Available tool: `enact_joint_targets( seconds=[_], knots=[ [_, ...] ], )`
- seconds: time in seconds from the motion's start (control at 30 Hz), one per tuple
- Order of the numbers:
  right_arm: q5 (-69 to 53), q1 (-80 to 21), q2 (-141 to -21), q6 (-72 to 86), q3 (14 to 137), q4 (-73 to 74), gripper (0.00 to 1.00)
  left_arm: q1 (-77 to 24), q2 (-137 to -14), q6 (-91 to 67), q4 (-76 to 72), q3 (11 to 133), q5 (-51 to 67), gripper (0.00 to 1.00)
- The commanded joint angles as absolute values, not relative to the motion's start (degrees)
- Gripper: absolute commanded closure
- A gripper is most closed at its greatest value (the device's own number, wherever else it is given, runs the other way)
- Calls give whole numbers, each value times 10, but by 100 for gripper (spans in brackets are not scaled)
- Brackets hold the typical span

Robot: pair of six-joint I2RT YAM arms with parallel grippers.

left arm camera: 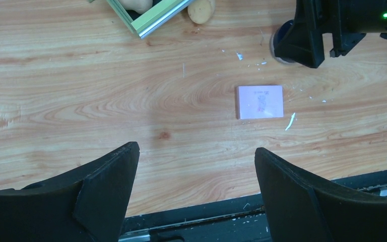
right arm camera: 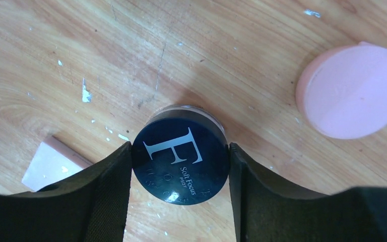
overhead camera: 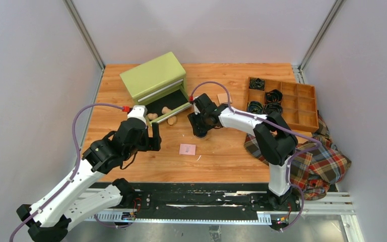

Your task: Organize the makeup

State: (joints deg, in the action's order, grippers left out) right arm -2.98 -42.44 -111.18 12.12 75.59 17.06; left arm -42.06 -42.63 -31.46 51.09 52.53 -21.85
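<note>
My right gripper [right arm camera: 180, 147] is shut on the navy round compact [right arm camera: 181, 166]; both fingers press its sides, low over the table. In the top view this gripper [overhead camera: 200, 128] is at the table's middle. A pink round disc [right arm camera: 352, 91] lies just beside it, and a pink square pad [overhead camera: 187, 149] lies in front of it and also shows in the left wrist view [left arm camera: 260, 102]. My left gripper [left arm camera: 196, 151] is open and empty over bare wood, left of the pad. Tan egg-shaped sponges [overhead camera: 167, 110] lie in and beside the green box's open drawer [overhead camera: 169, 103]. A tan square [overhead camera: 223, 98] lies behind my right arm.
The green box [overhead camera: 153, 75] stands at the back left. A wooden divided tray [overhead camera: 302, 108] with black coiled bands [overhead camera: 273, 96] is at the back right. A plaid cloth [overhead camera: 317, 161] lies at the right front edge.
</note>
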Motion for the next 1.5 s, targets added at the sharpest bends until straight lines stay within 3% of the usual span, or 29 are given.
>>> enact_joint_targets(
  seconds=[0.0,0.3,0.67,0.73,0.87,0.97,1.27,1.47],
  knots=[
    [2,-431,-1057,101,756,193,70,-415,-425,-316,513,522,-227,11],
    [38,-431,-1021,110,804,138,72,-413,-403,-361,512,511,-274,11],
    [53,-431,-1187,137,1005,98,68,-411,-353,-373,542,506,-301,11],
    [45,-431,-1229,148,1056,107,60,-411,-343,-372,545,505,-303,11],
    [28,-431,-1292,158,1141,146,26,-410,-331,-370,558,509,-308,11],
    [25,-431,-1271,159,1117,127,19,-410,-324,-364,565,509,-304,11],
    [70,-386,-1112,138,923,73,16,-410,-344,-349,545,499,-277,11],
    [79,-322,-1074,151,826,98,16,-410,-356,-341,517,493,-261,11]
  ],
)
